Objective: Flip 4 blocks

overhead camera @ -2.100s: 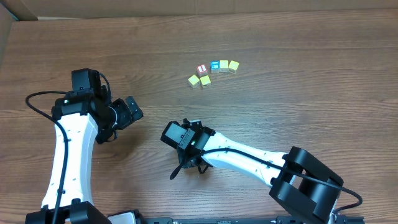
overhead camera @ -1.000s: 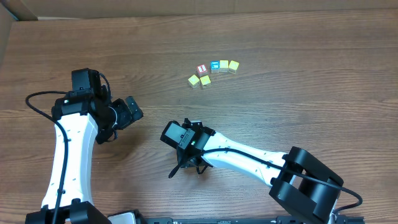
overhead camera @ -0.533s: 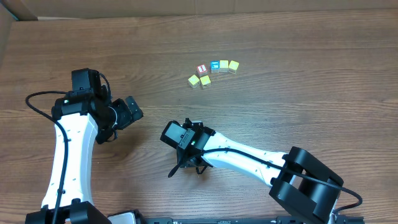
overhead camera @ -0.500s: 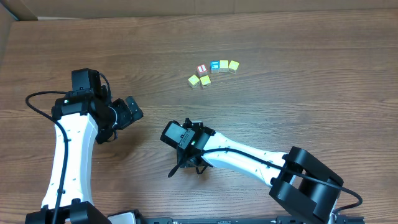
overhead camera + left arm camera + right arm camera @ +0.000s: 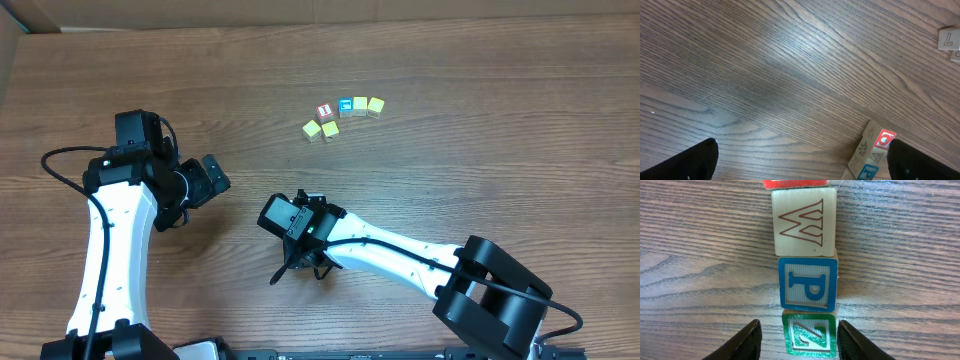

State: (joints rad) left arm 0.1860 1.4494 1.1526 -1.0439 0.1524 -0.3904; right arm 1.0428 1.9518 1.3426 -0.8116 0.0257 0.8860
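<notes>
Four blocks [image 5: 807, 290] lined up, brown wood-grain table [image 5: 500, 150] — cardboard [image 5: 300, 10] beyond

We see four blocks in a touching row running straight ahead from our gripper [image 5: 800, 339]. The green Z [image 5: 808, 333] sits between our parted fingers [image 5: 742, 341], with a clear gap on one side and the other finger just beside it. Beyond it come the blue P [image 5: 807, 284], the W [image 5: 803, 222], then a red block [image 5: 796, 183] cut off at the frame edge.

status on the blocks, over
Left gripper open, empty. Right gripper open, straddling Z block. P block, W block, red block in line beyond. Nothing blocking.
</notes>
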